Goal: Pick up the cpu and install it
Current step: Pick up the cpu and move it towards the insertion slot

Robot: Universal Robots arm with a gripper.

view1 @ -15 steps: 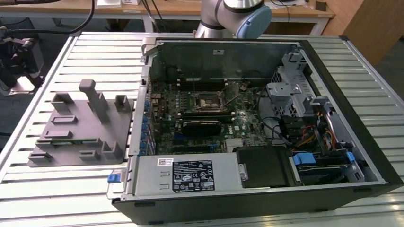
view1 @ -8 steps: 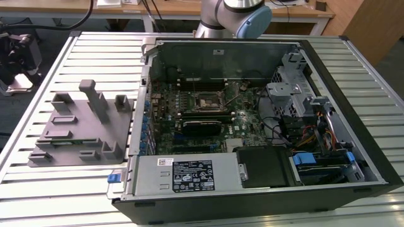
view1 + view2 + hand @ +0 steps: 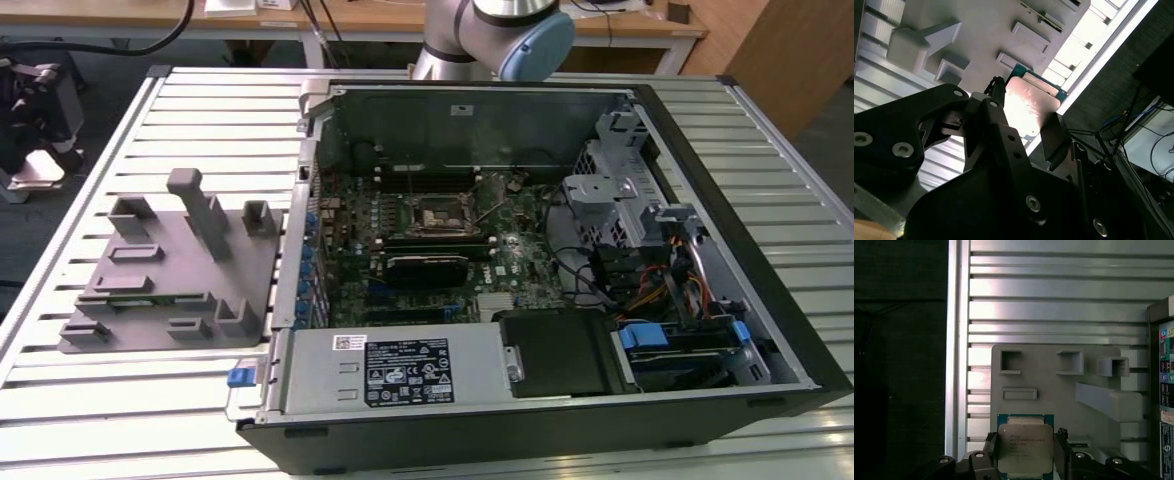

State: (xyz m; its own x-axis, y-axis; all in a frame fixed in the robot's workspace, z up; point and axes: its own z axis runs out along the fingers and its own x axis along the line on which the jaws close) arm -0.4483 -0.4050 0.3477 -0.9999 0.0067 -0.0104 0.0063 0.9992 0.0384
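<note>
Reading the pick as done: the tool [image 3: 1026,439] is clamped on the cpu [image 3: 1025,450]. In the first wrist view one dark finger [image 3: 1062,445] presses each opposite edge, the silvery lid faces the camera, and a green rim shows along the far edge. The second wrist view agrees: the shiny lid is wedged between the two black fingers, with no gap that I can see.

The cpu hangs in the air above the grey fixture tray [image 3: 1054,390], well apart from it. Part of the tray and bare slats of the desk [image 3: 1054,305] show behind the chip. So it is out of the tray and not seated in anything.

Left: the whole install. In the exterior view the open PC case [image 3: 787,330] has the tray at its 9 o'clock on the desk. The black socket frame [image 3: 437,213] sits mid-board, about 10 o'clock from case centre. It looks unoccupied, but it is too small to be sure. Past the case at 12 o'clock stands the arm [image 3: 494,30].

Estimate: about a third through. Grasp looks secure; transfer and seating are outstanding.
</note>
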